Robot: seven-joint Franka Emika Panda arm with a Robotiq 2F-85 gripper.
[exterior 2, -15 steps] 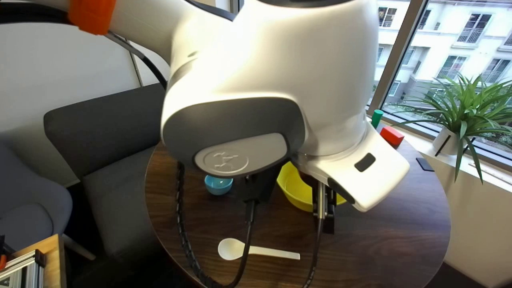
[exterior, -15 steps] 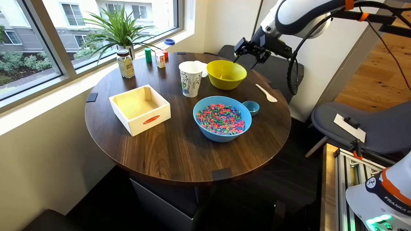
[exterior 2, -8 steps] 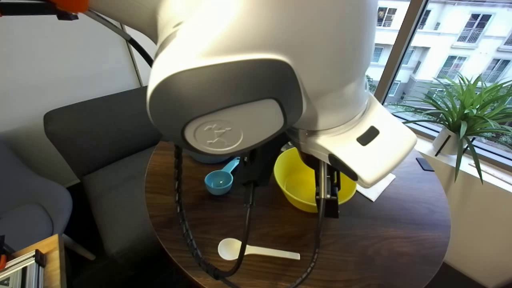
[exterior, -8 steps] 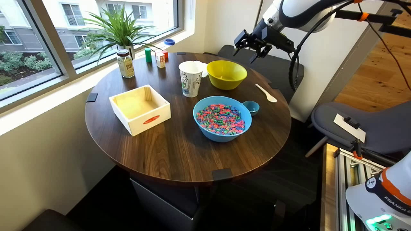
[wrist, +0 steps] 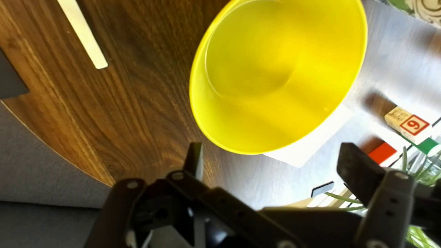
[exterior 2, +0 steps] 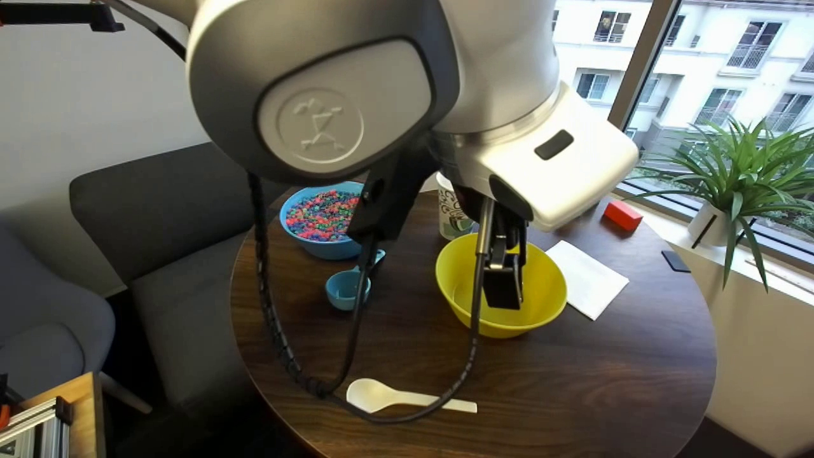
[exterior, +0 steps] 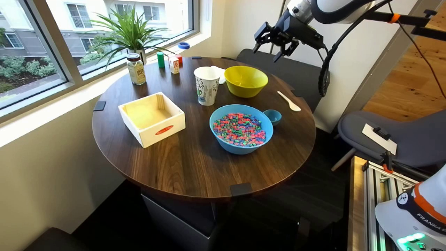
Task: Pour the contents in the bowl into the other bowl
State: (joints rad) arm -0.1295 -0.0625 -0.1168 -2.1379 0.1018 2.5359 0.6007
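The yellow bowl [exterior: 244, 91] stands upright at the far side of the round table in an exterior view. Its inside looks bare in the wrist view [wrist: 262, 69]. The blue bowl [exterior: 238, 150] stands upright nearer that camera. It holds the contents [exterior: 240, 129], small pink, blue and green bits, which also show in an exterior view [exterior 2: 321, 213]. My gripper [exterior: 266, 54] is open and empty, raised above and beyond the yellow bowl. In the wrist view its fingertips [wrist: 270, 151] stand apart, with the yellow bowl's rim in front of the gap, not touched.
A white paper cup [exterior: 207, 85] stands close beside the yellow bowl. A blue measuring cup [exterior 2: 343, 289] sits by the blue bowl. A white spoon [exterior 2: 407, 397], a white napkin [exterior 2: 591, 280], a wooden box [exterior: 162, 130] and a jar [exterior: 136, 69] are on the table.
My gripper has risen, still open, away from the table. The arm's rise uncovers the blue bowl and the paper cup in an exterior view. Both bowls stay where they were.
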